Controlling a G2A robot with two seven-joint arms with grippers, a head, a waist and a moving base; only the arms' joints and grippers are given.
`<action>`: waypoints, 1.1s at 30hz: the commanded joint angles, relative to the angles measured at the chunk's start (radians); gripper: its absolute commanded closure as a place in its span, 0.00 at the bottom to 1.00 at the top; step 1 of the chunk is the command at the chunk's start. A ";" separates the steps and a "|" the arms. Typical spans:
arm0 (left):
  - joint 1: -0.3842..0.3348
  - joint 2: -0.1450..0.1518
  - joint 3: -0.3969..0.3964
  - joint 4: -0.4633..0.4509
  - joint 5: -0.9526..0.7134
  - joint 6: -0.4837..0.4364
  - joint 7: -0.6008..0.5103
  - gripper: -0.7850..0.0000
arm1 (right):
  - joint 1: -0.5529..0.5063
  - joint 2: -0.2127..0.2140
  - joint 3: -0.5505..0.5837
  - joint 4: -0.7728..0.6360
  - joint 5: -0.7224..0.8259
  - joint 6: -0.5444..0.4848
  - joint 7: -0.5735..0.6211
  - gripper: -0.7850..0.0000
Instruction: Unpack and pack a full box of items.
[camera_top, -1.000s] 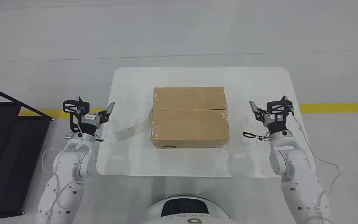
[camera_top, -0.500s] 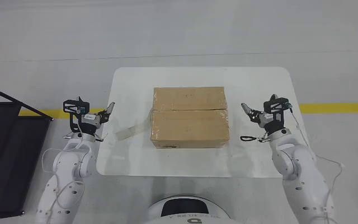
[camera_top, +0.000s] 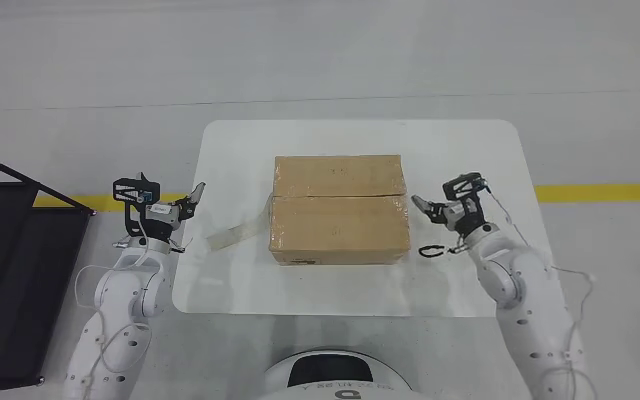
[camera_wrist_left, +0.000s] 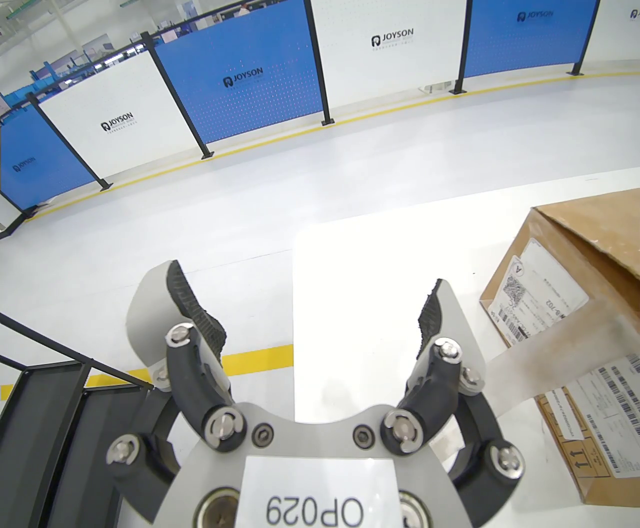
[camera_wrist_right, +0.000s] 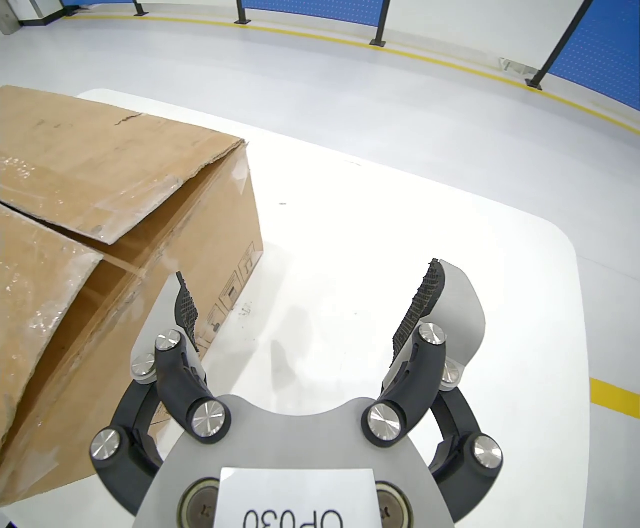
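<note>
First, the white counter (camera_top: 460, 290), with rounded corners. On its middle, a brown cardboard box (camera_top: 340, 208), lying flat and wide. Said to be full, so probably heavy; better not to lift it whole with one hand. Stiff on the sides, but soft and bendy at the top flaps (camera_wrist_right: 100, 165). Meet in a seam across the top, not sealed tight. Near the right end, lifted a little, with a dark gap under the edge. Worn and crumpled there, with bits of old clear tape, so likely to tear if pulled hard. Good place to take hold: the raised flap edge at that gap, pinched thin, then folded up and back.

Next, the right hand (camera_top: 424, 226), spread wide and holding nothing, just beside the right end of the box. Hard to tell if touching the box or not. Then the left hand (camera_top: 188, 215), also spread wide and holding nothing, out at the left edge of the counter, well apart from the box.

Between the left hand and the box, a strip of clear tape (camera_top: 232, 232), peeled off the seam. Stuck to the box at one end and trailing down toward the counter. Thin, light, floppy and sticky; may cling to a hand that grabs it. Smallest of all, white paper labels (camera_wrist_left: 545, 300) on the left end wall of the box.
</note>
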 joint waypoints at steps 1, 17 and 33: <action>0.000 0.000 0.000 0.000 0.000 0.000 0.000 0.00 | -0.004 0.001 0.009 0.000 0.044 -0.033 -0.005 0.00; 0.000 0.000 0.000 0.000 0.000 0.000 0.000 0.00 | 0.028 0.039 0.115 0.135 0.751 -0.529 0.298 0.00; 0.000 0.000 0.000 0.000 0.000 0.000 0.000 0.00 | 0.019 0.035 0.106 0.092 0.372 -0.274 0.093 0.00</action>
